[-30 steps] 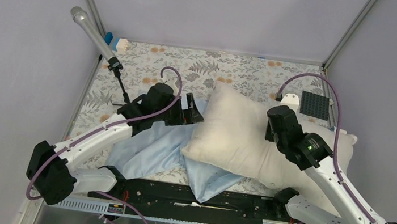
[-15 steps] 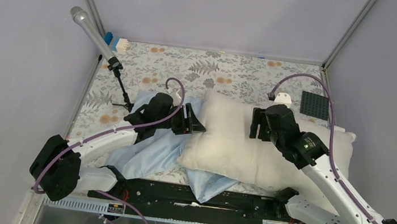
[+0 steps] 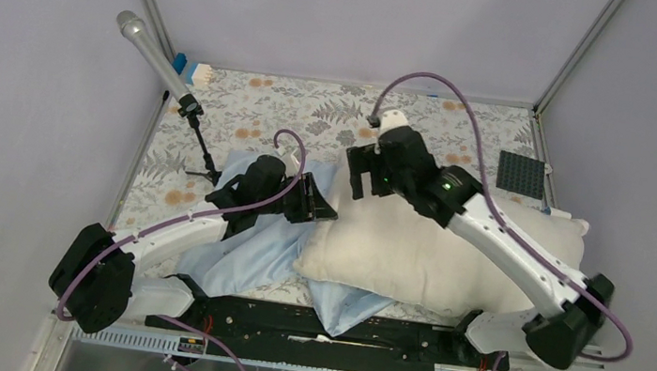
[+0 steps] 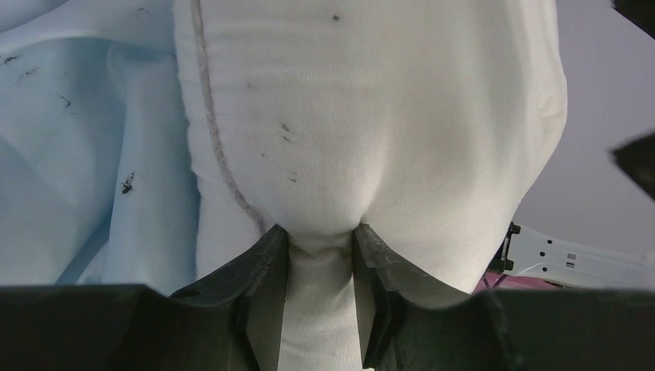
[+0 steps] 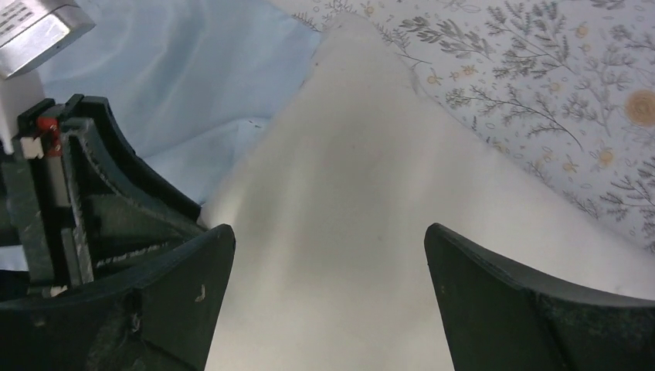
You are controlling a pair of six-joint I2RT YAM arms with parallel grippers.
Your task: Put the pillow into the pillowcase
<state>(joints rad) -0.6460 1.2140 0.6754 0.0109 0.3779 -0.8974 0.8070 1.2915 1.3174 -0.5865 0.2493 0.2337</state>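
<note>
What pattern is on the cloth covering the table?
The table cloth has grey leaves and orange flowers printed on white, clearest in the right wrist view.

No text, brand, number or sign can be read in any view; a grey metal block (image 5: 35, 27) at the upper left corner of the right wrist view bears a few dark printed marks, too small and blurred to make out; the dark specks on the pillow (image 4: 371, 116) and the pillowcase (image 4: 77, 154) form no letters.
</note>
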